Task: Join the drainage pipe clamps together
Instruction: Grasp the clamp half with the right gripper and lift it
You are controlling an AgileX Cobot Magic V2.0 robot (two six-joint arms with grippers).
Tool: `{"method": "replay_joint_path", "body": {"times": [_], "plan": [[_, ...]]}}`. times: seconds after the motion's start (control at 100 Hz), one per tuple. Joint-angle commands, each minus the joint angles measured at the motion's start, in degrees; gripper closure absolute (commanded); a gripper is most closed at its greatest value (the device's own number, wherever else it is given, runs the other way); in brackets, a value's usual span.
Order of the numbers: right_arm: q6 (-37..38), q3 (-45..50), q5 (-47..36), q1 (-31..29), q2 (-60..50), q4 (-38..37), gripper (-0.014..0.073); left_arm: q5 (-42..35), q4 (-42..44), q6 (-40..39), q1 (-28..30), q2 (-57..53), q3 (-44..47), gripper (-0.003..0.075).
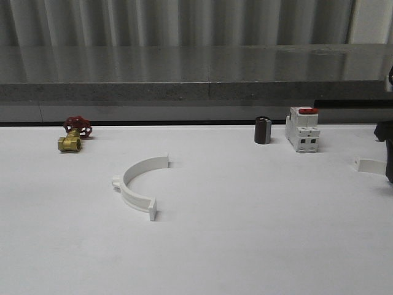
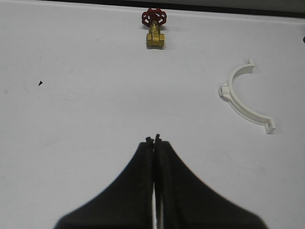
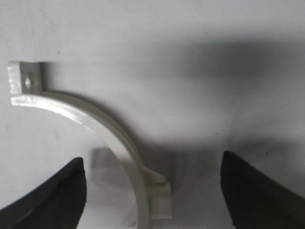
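Note:
One white half-ring clamp (image 1: 138, 184) lies on the white table left of centre, its open side to the right; the left wrist view also has this clamp (image 2: 242, 98). A second clamp (image 3: 102, 128) lies just below my right gripper (image 3: 152, 191), whose two dark fingers stand wide apart on either side of its arc and middle tab, not touching it. Its end tab (image 1: 370, 165) shows at the table's right edge beside the dark right arm (image 1: 388, 150). My left gripper (image 2: 155, 140) hovers over bare table, fingers pressed together with nothing between them.
A brass valve with a red handle (image 1: 74, 136) sits at the back left. A small dark cylinder (image 1: 263, 130) and a white block with a red switch (image 1: 303, 129) stand at the back right. A grey ledge (image 1: 196, 92) runs behind the table.

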Motion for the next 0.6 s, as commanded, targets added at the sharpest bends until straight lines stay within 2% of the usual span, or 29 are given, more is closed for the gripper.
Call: {"method": "replay_joint_path", "body": {"times": [0.0,0.32,0.52,0.59], "plan": [[-1.1,-2.0,-0.1,-0.4,-2.0,1.0,0.0013,-3.7,0.2,0.0,0.0,0.3,-1.6,0.0740],[-1.1,-2.0,2.5,-0.4,-2.0,1.7,0.0016,-3.7,0.2,0.0,0.0,0.3,-1.6,0.0740],[-1.1,-2.0,3.4,-0.4,-2.0,1.7,0.0118,-3.7,0.2,0.0,0.0,0.3,-1.6,0.0740],[-1.1,-2.0,3.8,-0.4,-2.0,1.7,0.0128,-3.7,0.2,0.0,0.0,0.3,-1.6,0.0740]]}}
